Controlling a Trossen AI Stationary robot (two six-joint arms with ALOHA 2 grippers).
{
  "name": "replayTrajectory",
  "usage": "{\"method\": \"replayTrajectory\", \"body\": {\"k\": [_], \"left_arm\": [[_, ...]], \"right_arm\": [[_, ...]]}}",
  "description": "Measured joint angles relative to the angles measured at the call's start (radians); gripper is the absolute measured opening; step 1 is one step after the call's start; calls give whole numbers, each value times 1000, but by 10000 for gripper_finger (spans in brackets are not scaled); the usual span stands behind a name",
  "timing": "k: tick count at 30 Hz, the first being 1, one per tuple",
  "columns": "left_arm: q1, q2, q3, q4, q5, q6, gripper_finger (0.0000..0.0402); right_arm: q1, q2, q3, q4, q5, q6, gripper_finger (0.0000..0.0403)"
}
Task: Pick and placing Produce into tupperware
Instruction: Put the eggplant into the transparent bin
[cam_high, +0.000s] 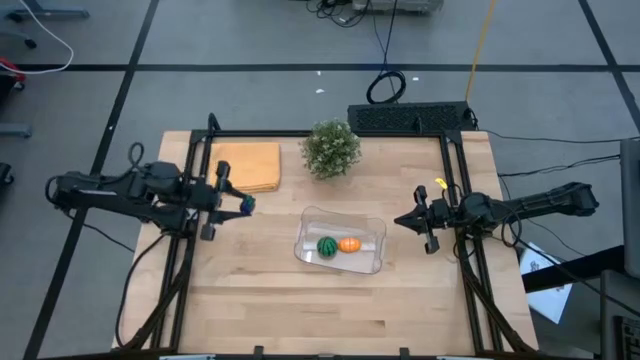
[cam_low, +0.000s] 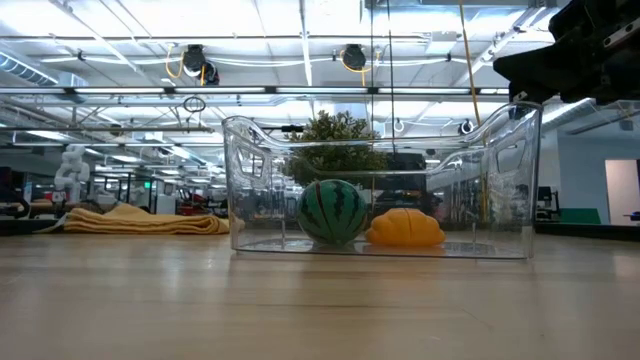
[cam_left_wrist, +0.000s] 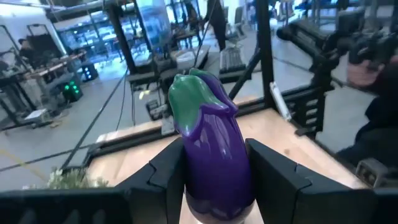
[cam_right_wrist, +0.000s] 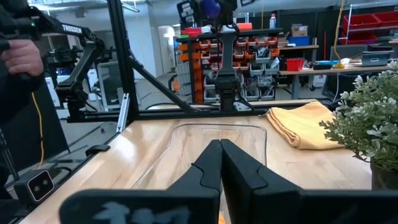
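Note:
The purple piece of produce (cam_left_wrist: 214, 149), with a green cap (cam_left_wrist: 193, 102), is between the fingers of my left gripper (cam_high: 243, 205), near the table's left edge and left of the tupperware. The clear tupperware (cam_high: 372, 262) rests on the table's middle. Inside it, the green striped ball (cam_high: 327, 246) and the orange piece (cam_high: 349, 244) lie on its bottom, side by side. My right gripper (cam_high: 400, 222) is shut and empty, just right of the tupperware and pointing at it. My left gripper pinches the purple piece by the two sides of its purple body (cam_left_wrist: 217, 171) between its two fingers (cam_left_wrist: 165, 177). The fingers come level from the table's left and lie along the piece. Its green-capped end sticks out past the fingertips, and it is lifted clear of the table.
A folded yellow-orange cloth (cam_high: 247, 165) lies at the far left. A bushy green potted plant (cam_high: 331, 148) stands at the far middle, behind the tupperware. Dark frame rails (cam_high: 452, 190) run along the table's left and right sides. Bare wood lies near the front edge.

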Motion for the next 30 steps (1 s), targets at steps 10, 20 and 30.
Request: {"method": "replayTrajectory", "body": {"k": [10,20,30], "left_arm": [[46,0,-176,173,111,-39,152],[79,-61,-249,190,111,-99,152],[84,-138,-353,195,46,-200,152]], "right_arm": [[0,0,0,-10,0,0,0],[0,1,0,-27,0,4,0],[0,0,0,-25,0,7,0]]}}
